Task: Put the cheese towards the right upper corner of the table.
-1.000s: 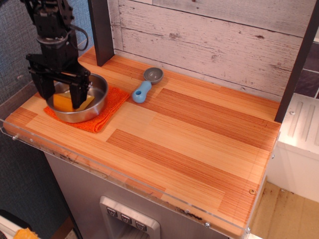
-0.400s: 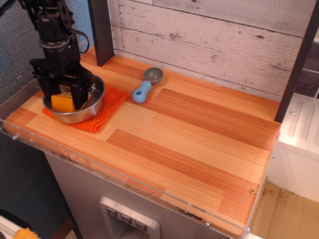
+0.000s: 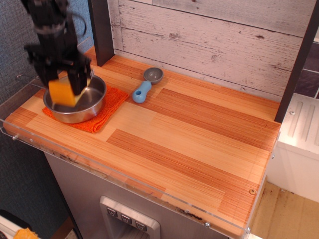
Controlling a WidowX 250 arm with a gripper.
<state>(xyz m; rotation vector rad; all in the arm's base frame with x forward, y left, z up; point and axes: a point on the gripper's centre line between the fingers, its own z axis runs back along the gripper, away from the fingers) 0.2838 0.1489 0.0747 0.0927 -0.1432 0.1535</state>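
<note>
Wooden top: I see the striped plank table [image 3: 189,144] with its clear acrylic rim running along the near and left edges.
Open room: from centre out to 3 and 5 o'clock I see bare planks.
Back wall: whitewashed boards close off 12 o'clock; a dark post stands at 11.
Steel bowl [image 3: 79,107]: sits at 9 o'clock on the folded orange cloth [image 3: 107,112], close to the left rim; I see nothing resting on its bottom.
Cheese [image 3: 62,92]: the yellow-orange wedge hangs just above the bowl.
Black gripper [image 3: 61,82]: clamped on the cheese.
Blue-handled grey scoop [image 3: 144,85]: lies at 12 o'clock, just beside the cloth.
</note>
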